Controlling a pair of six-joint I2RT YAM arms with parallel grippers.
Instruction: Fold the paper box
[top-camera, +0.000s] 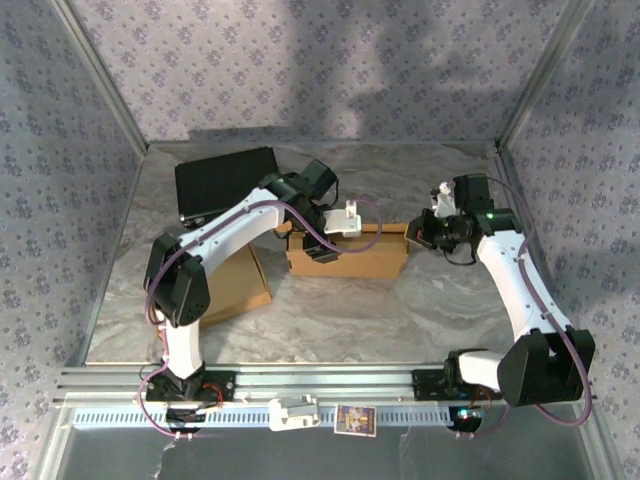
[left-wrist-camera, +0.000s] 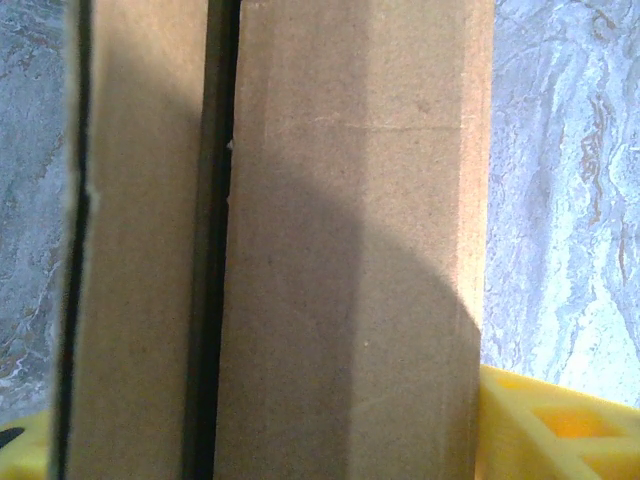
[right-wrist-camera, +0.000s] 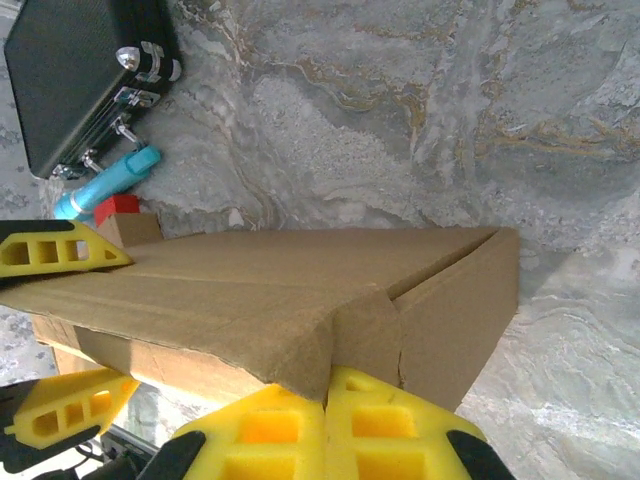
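Your box (top-camera: 350, 255) sits in the middle of the bench (top-camera: 400, 320), top flaps folded over, with a black case (top-camera: 225, 183) behind it to the left. Your left hand (top-camera: 338, 232) straddles the box's left end, its 2 fingers (right-wrist-camera: 60, 250) partly open and closing on the box across its width. Your right hand (right-wrist-camera: 325, 430) has its fingers pressed together, tips against the flap at the box's right end.
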